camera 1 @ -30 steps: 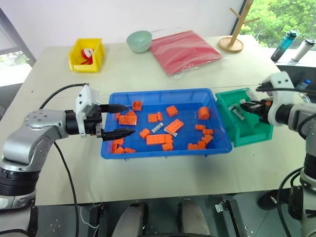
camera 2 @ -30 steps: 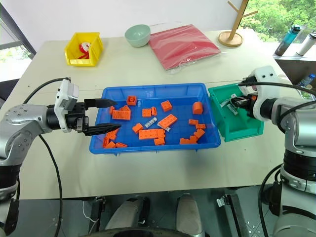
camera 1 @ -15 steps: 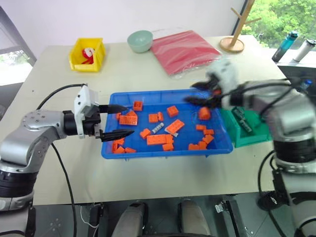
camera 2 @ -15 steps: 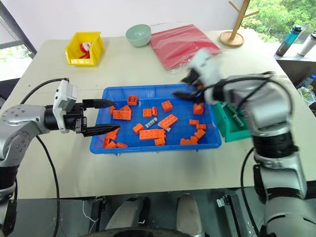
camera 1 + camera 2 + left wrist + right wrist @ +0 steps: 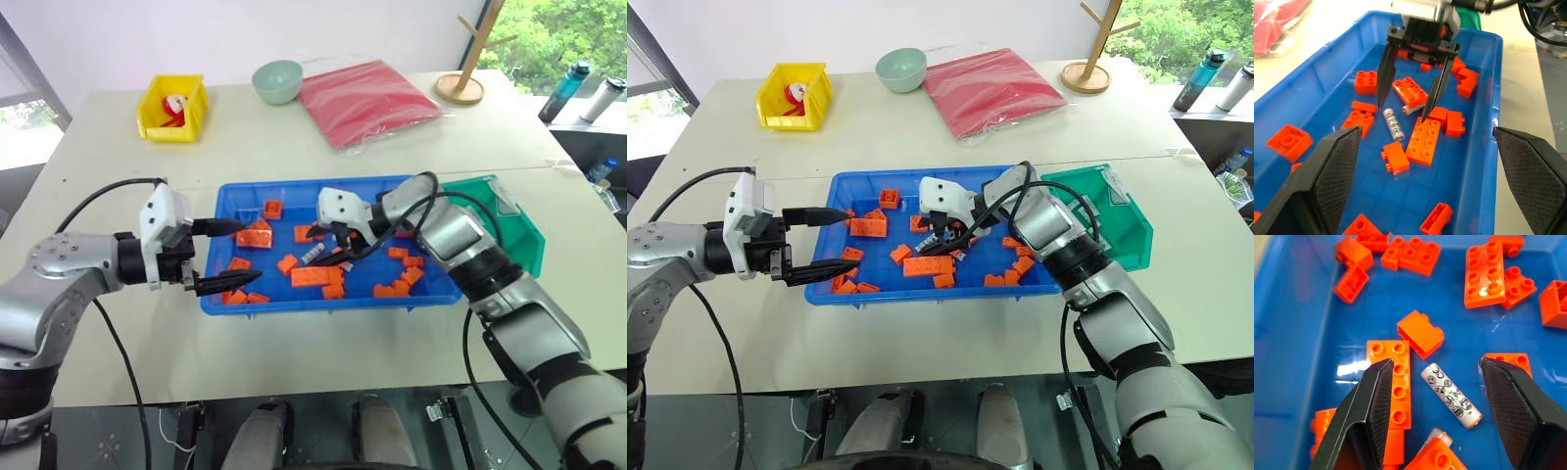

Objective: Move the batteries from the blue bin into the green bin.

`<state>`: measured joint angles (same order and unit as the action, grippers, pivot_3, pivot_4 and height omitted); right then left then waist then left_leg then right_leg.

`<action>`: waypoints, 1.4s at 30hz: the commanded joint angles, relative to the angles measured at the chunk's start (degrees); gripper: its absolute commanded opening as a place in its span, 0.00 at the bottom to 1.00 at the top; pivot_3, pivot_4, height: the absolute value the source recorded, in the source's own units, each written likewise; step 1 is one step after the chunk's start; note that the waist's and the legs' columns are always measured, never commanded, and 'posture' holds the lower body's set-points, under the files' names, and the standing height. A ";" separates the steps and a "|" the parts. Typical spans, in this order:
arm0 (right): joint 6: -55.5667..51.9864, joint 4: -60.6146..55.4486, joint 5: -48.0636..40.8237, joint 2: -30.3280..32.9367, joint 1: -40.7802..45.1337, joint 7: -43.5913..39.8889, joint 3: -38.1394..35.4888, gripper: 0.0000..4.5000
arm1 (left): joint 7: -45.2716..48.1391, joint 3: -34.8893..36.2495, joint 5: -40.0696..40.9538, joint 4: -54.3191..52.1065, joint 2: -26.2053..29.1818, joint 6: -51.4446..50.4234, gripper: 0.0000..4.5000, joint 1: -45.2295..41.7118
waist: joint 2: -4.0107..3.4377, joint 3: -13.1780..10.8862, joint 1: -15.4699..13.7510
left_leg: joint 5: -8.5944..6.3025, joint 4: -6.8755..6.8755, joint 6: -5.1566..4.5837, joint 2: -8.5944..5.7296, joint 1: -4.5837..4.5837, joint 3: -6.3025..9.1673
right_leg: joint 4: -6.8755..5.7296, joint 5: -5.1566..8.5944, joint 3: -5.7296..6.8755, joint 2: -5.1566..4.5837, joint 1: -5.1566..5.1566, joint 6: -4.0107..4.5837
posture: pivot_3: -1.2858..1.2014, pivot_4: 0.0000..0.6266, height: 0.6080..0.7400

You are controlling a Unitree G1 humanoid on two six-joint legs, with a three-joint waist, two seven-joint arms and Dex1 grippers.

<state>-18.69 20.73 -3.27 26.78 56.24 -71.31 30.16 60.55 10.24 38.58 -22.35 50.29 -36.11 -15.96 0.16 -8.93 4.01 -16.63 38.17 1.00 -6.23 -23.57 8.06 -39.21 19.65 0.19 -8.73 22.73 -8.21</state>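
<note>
Where the table's far left corner lies, a small yellow bin (image 5: 171,106) is seen, with a pale green bowl (image 5: 275,80) to its right and a red plastic bag (image 5: 367,99) beyond that. Nearer, the left gripper (image 5: 233,257) is held at the left end of the blue bin (image 5: 323,299), its two black fingers spread apart with nothing between them, one above the rim and one lower, just over the orange bricks (image 5: 253,236) at that end. More orange bricks are scattered across the bin's floor. In the middle of the blue bin, the right gripper (image 5: 1404,105) is pointed down at the floor, its fingers parted and empty, with a battery (image 5: 1451,395) lying flat on the blue floor between the fingertips, touched by neither. A second battery (image 5: 1411,108) is seen just beside the first, partly tucked under a long orange brick (image 5: 1423,137). Against the right end of the blue bin stands the green bin (image 5: 517,231), partly hidden behind the right arm; what it holds cannot be told. At the far right of the table a wooden stand (image 5: 462,78) is set.
</note>
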 commanded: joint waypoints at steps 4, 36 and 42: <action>7.00 9.44 4.16 -4.78 2.95 -0.36 -0.37 0.64 | -1.75 3.10 1.87 -3.04 0.72 -0.25 1.00 1.54 | 0.00 0.00 0.08 | 0.00 0.00 0.01 0.00 0.00 0.03 | 0.00 0.00 0.00 0.01 0.01 0.00 | 0.52 0.24 0.82; 6.62 12.60 9.07 -5.93 0.89 -2.41 -4.32 0.27 | -1.21 0.52 0.41 0.96 0.53 1.21 1.00 -3.82 | 0.03 0.03 0.04 | 0.00 -0.01 0.02 -0.02 0.06 0.08 | 0.01 0.00 0.01 0.01 -0.04 0.00 | 0.52 0.24 0.82; 5.56 11.98 9.47 -6.36 -0.55 -1.07 -4.27 0.27 | -0.77 0.08 0.03 1.48 0.52 1.63 1.00 -4.26 | 0.03 0.03 0.11 | 0.01 -0.02 0.02 0.00 0.06 0.07 | 0.00 0.00 0.01 0.03 -0.03 0.00 | 0.52 0.24 0.82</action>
<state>-13.15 33.91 5.60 20.85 56.27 -73.02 26.18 59.60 9.85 38.63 -20.30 50.50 -35.50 -19.09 0.19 -8.90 4.11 -16.63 38.16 1.02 -6.22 -23.52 8.13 -39.21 19.65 0.20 -8.70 22.70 -8.20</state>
